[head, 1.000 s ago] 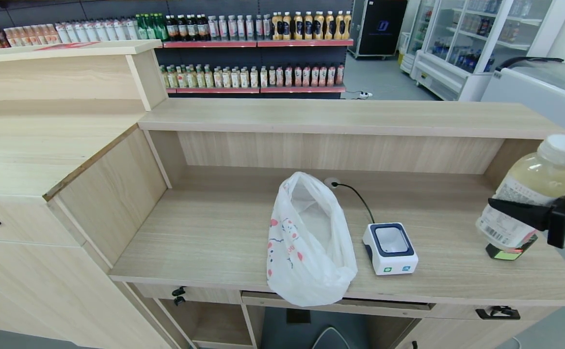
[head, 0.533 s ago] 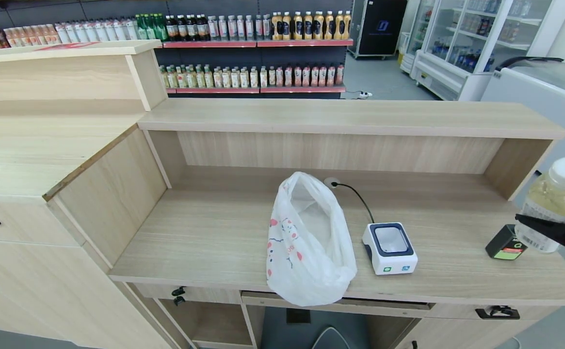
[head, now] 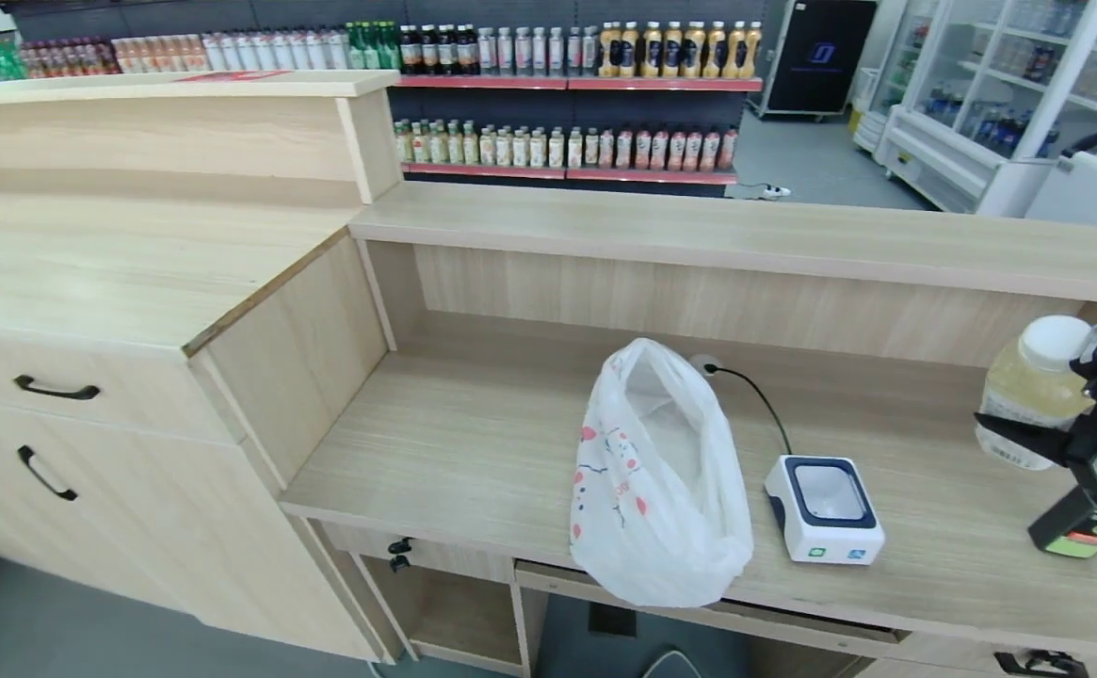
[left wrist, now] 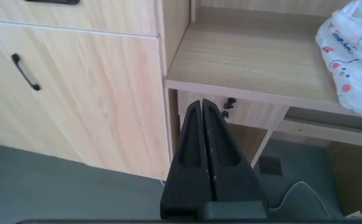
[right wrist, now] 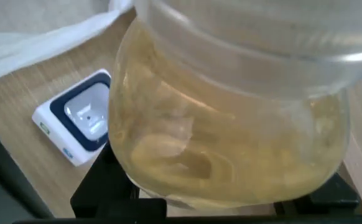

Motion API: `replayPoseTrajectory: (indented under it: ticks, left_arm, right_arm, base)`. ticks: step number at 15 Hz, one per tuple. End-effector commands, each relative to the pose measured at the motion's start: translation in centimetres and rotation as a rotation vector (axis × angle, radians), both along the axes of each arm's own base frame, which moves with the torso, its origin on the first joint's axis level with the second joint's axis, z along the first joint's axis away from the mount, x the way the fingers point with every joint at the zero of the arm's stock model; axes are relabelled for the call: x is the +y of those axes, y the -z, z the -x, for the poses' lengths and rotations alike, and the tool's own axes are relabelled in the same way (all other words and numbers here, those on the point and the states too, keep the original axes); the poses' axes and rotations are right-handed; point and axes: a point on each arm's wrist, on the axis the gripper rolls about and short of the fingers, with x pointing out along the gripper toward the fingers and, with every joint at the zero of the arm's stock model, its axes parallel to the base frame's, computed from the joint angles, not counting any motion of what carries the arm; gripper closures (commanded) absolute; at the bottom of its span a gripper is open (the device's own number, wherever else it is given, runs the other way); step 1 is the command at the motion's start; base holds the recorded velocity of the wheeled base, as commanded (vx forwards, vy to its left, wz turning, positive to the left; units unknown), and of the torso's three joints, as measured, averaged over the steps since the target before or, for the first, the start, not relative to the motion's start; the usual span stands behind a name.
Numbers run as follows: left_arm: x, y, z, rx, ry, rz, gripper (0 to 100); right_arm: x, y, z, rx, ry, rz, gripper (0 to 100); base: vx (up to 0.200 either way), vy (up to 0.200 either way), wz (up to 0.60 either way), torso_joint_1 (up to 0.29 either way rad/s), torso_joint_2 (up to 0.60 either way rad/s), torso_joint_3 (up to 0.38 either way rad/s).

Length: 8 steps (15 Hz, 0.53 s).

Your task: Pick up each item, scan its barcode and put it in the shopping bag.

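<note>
My right gripper (head: 1042, 438) is shut on a pale yellow drink bottle (head: 1028, 381) with a white cap, held nearly upright over the right end of the counter. The bottle (right wrist: 231, 124) looms large in the right wrist view, with the scanner (right wrist: 78, 124) beyond it. The white and navy barcode scanner (head: 826, 508) sits near the counter's front edge, left of the bottle. An open white shopping bag (head: 661, 480) with red print stands left of the scanner. My left gripper (left wrist: 203, 143) is shut on nothing, low in front of the counter, beside the cabinet.
A small black box with a green and red label (head: 1085, 523) stands on the counter (head: 473, 443) just right of the bottle. The scanner's cable (head: 760, 400) runs to the back wall. A raised shelf (head: 699, 231) overhangs the counter. Drawers (head: 49, 386) are at the left.
The head camera has turned left, shifting the whole picture right. The held bottle has swung from in front of the black box to its right, then to its left, ending more upright.
</note>
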Motion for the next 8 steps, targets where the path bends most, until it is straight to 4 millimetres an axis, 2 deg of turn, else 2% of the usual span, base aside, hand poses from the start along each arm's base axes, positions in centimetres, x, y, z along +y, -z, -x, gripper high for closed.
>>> replayPoseTrajectory:
  ticks: [1, 5, 8]
  left_arm:
    - [0.0, 0.0, 0.0, 0.000, 0.000, 0.000, 100]
    - [0.0, 0.0, 0.0, 0.000, 0.000, 0.000, 100]
    - [0.0, 0.0, 0.0, 0.000, 0.000, 0.000, 100]
  right_arm:
    - [-0.8, 2.0, -1.9, 0.046, -0.055, 0.014, 100]
    - [-2.0, 3.8, -3.3, -0.007, -0.134, 0.150, 100]
    - [-2.2, 4.6, -3.9, 0.000, -0.161, 0.171, 100]
  base:
    - [0.000, 0.000, 0.00, 0.000, 0.00, 0.000]
    - [0.000, 0.000, 0.00, 0.000, 0.00, 0.000]
    - [0.000, 0.000, 0.00, 0.000, 0.00, 0.000]
